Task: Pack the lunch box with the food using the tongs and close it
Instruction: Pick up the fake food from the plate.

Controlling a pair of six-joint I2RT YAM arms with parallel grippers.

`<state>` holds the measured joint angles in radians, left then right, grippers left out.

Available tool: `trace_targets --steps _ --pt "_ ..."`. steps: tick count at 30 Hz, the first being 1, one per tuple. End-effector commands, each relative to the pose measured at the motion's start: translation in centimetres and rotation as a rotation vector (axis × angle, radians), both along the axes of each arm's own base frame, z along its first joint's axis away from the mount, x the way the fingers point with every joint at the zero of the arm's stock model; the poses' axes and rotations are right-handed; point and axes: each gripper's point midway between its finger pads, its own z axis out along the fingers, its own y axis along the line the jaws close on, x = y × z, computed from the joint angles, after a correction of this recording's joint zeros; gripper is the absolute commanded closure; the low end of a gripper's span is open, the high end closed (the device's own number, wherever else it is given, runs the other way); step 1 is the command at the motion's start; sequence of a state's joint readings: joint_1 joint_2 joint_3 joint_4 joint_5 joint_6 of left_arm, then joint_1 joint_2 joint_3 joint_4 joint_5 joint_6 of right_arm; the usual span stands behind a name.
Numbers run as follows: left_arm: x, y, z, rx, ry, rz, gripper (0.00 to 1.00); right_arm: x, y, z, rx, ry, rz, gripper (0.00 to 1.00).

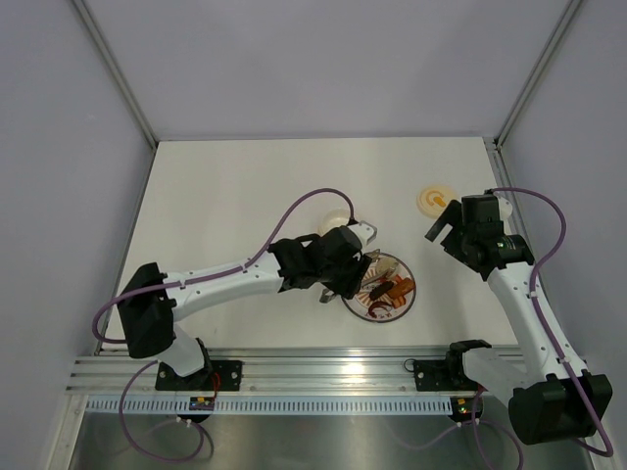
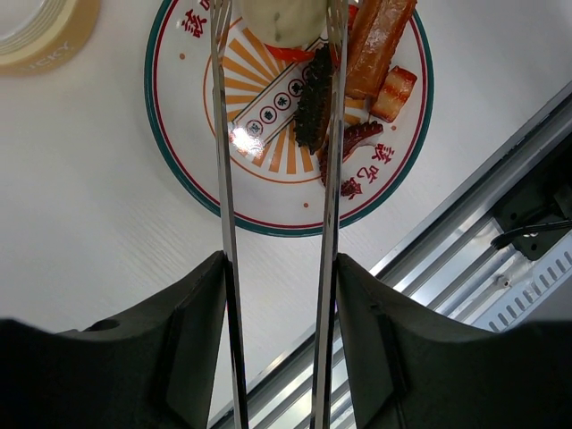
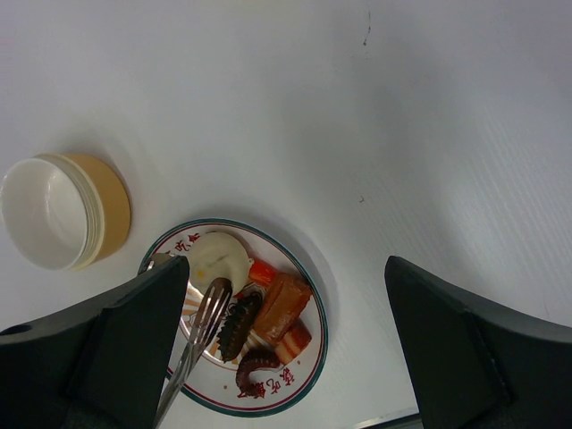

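My left gripper (image 2: 279, 268) (image 1: 343, 262) is shut on the silver tongs (image 2: 223, 179) (image 3: 192, 335), one finger pressing each arm. The tongs reach over the patterned plate (image 2: 192, 179) (image 1: 402, 305), their tips on either side of the pale cream ball (image 2: 281, 18) (image 3: 219, 256). An orange-brown chunk (image 2: 380, 40) (image 3: 281, 304) and dark brown bits (image 2: 313, 103) (image 3: 237, 326) lie beside it. The empty cream lunch box (image 3: 58, 210) (image 2: 36, 36) stands just past the plate, partly hidden in the top view. Its lid (image 1: 431, 201) lies at the back right. My right gripper (image 1: 446, 227) (image 3: 286, 268) hovers open and empty.
An aluminium rail (image 1: 323, 370) (image 2: 500, 268) runs along the table's near edge, close to the plate. Grey walls enclose the white table (image 1: 245, 186) on three sides.
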<state>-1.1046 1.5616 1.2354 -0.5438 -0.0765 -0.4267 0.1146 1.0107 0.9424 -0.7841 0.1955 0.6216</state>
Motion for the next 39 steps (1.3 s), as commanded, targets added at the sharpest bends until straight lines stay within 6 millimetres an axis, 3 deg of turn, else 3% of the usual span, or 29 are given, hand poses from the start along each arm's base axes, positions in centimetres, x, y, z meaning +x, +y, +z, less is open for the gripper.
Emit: trace_targets --steps 1,7,16,22,33,39 --pt "1.0 -1.5 1.7 -0.044 -0.051 0.0 0.47 0.1 0.3 0.6 0.019 -0.021 0.014 0.01" --pt "0.4 -1.9 1.1 -0.045 -0.015 -0.025 0.49 0.0 0.3 0.4 0.022 -0.016 0.012 0.01" --pt "0.1 -1.5 2.2 -0.06 -0.013 -0.024 0.73 0.0 0.5 0.3 0.034 -0.015 0.015 0.0" --pt "0.0 -0.8 4.0 -0.076 -0.03 -0.017 1.0 0.1 0.6 0.3 0.039 -0.02 0.015 0.01" --pt "-0.3 0.3 6.5 -0.089 -0.067 -0.034 1.0 0.0 0.7 0.3 0.043 -0.02 0.017 0.01" --pt "1.6 1.7 8.0 -0.071 -0.125 0.044 1.0 -0.1 0.7 0.4 0.046 -0.022 0.019 0.01"
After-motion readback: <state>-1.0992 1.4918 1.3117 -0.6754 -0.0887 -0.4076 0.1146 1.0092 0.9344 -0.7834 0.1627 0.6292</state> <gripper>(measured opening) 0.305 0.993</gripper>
